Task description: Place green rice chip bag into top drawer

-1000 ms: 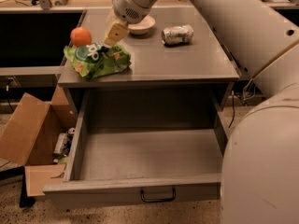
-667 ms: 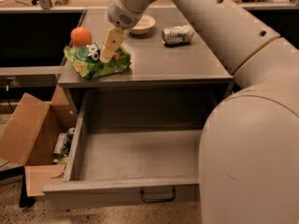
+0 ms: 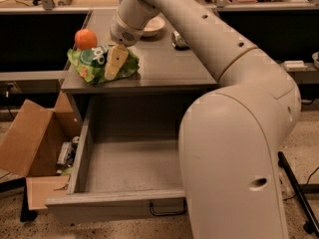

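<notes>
The green rice chip bag (image 3: 88, 63) lies crinkled at the front left corner of the grey cabinet top (image 3: 164, 68). My gripper (image 3: 114, 63) reaches down from the arm and sits on the right half of the bag, touching it. The top drawer (image 3: 127, 163) is pulled wide open below the cabinet top, its grey inside bare, with the dark bail handle (image 3: 167, 210) on its front. My arm hides the drawer's right part.
An orange round fruit (image 3: 85, 38) sits just behind the bag. A white bowl (image 3: 153, 25) and a crushed silver can (image 3: 178, 40), half hidden by the arm, stand further back. A brown cardboard box (image 3: 32, 143) stands open on the floor left of the drawer.
My gripper has moved left and down from behind the bag onto its right half. My arm has swung across and now covers the drawer's right part.
</notes>
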Robot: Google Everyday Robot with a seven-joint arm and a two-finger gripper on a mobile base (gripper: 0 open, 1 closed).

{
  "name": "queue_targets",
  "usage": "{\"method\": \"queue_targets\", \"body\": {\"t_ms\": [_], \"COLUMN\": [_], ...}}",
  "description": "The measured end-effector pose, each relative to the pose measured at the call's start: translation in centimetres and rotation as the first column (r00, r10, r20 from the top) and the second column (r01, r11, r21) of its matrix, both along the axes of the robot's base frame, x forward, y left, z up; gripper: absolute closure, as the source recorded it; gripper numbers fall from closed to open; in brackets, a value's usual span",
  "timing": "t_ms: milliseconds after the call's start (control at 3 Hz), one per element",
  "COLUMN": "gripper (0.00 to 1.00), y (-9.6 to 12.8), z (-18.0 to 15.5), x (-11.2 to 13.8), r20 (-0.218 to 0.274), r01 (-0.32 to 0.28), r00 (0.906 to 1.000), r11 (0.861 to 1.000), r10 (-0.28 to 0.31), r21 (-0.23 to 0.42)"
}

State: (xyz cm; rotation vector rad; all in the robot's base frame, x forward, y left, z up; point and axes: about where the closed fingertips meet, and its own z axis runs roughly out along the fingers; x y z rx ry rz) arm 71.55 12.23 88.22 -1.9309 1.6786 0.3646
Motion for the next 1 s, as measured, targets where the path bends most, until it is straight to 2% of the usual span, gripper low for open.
{"method": "queue_targets", "body": {"t_ms": [333, 667, 1000], "gripper": [0.4, 0.63, 0.86], "y": [0.1, 0.0, -0.9], "z": [-2.4, -2.9, -1.2], "x": [0.2, 0.0, -0.8], "r20": [-0.044, -0.05, -0.017], "r01": [-0.018, -0.022, -0.011], "r00": [0.9989, 0.9985, 0.9998], "r11": [1.0, 1.0, 1.0], "r10": [0.017, 0.021, 0.011], "r21": [-0.016, -0.016, 0.016]}}
